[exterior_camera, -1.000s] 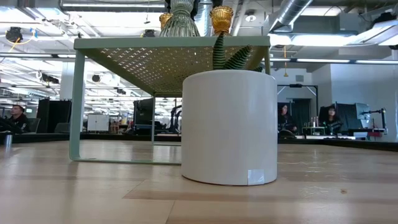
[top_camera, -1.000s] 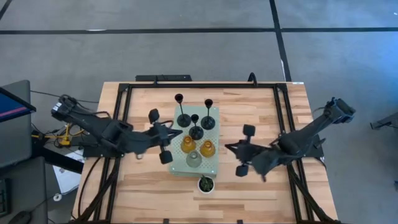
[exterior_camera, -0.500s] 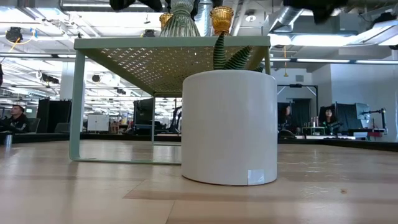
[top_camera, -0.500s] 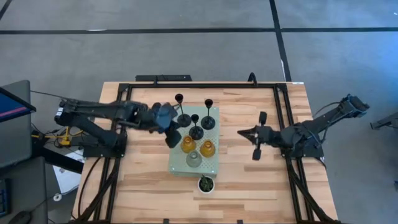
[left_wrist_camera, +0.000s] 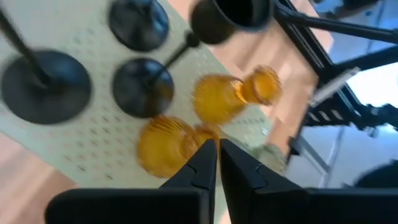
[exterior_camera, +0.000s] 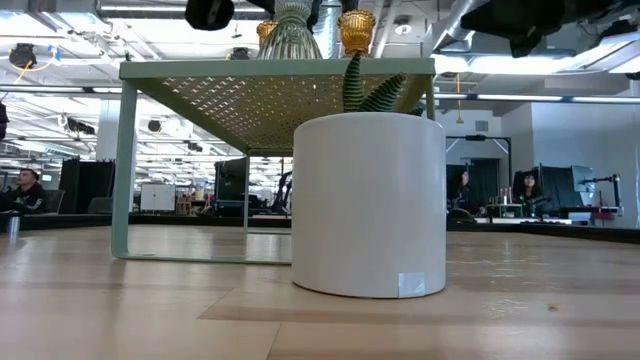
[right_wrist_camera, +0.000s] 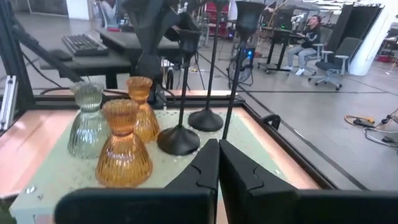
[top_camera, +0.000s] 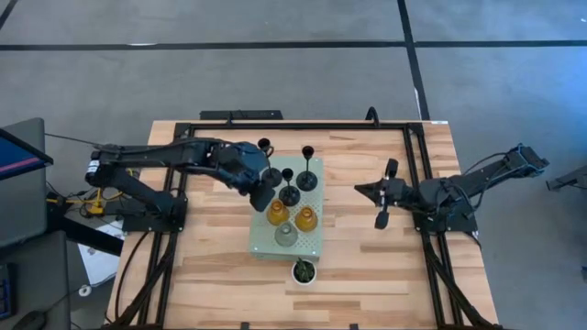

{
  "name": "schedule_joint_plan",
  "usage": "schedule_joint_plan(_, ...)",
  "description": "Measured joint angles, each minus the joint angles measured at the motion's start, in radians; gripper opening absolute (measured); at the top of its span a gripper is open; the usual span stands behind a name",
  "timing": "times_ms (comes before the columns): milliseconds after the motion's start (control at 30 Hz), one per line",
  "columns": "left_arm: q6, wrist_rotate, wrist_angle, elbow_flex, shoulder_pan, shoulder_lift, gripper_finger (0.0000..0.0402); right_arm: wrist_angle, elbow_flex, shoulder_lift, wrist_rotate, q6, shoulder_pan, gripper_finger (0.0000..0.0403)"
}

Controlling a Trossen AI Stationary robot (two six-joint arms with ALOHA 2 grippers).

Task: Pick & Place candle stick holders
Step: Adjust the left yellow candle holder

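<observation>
A pale green perforated board (top_camera: 312, 246) stands on legs at the table's middle. On it stand three black candle stick holders (top_camera: 271, 174) (top_camera: 306, 178) (top_camera: 289, 194), two amber glass ones (top_camera: 277, 213) (top_camera: 305, 218) and a clear-grey one (top_camera: 285, 235), each on its base. My left gripper (top_camera: 265, 196) hovers shut above the board's left edge, pointing slantwise down at the amber holders (left_wrist_camera: 165, 146). My right gripper (top_camera: 359, 190) is shut and level, right of the board, facing the holders (right_wrist_camera: 123, 152) and touching nothing.
A small plant in a white pot (top_camera: 303, 271) (exterior_camera: 368, 205) stands at the board's near end. Black frame rails (top_camera: 183, 174) (top_camera: 413, 165) run along both sides of the table. People sit in the room beyond (exterior_camera: 25, 185).
My left gripper has come down some way, staying over the board's left edge, and has rolled about its axis. My right gripper has drawn back toward the table's right and far edges and levelled out. The holders have kept still.
</observation>
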Motion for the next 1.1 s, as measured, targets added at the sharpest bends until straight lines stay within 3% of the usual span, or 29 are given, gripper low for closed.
schedule_joint_plan(233,-0.054,0.092,0.000,0.000,-0.023,0.003,0.0033,-0.002,0.000,0.001,-0.001,-0.002,-0.012,0.0000)
schedule_joint_plan(400,-0.047,-0.031,-0.001,0.000,-0.086,-0.017,0.0005,-0.002,0.000,0.001,-0.001,-0.002,-0.012,0.0000)
schedule_joint_plan(767,-0.120,-0.361,-0.008,-0.001,-0.268,-0.012,0.0004,-0.002,0.000,0.001,-0.001,-0.001,-0.012,0.0000)
schedule_joint_plan(1100,-0.215,-0.415,-0.008,-0.002,-0.307,0.000,0.0004,-0.007,0.000,0.001,0.000,-0.002,-0.012,0.0000)
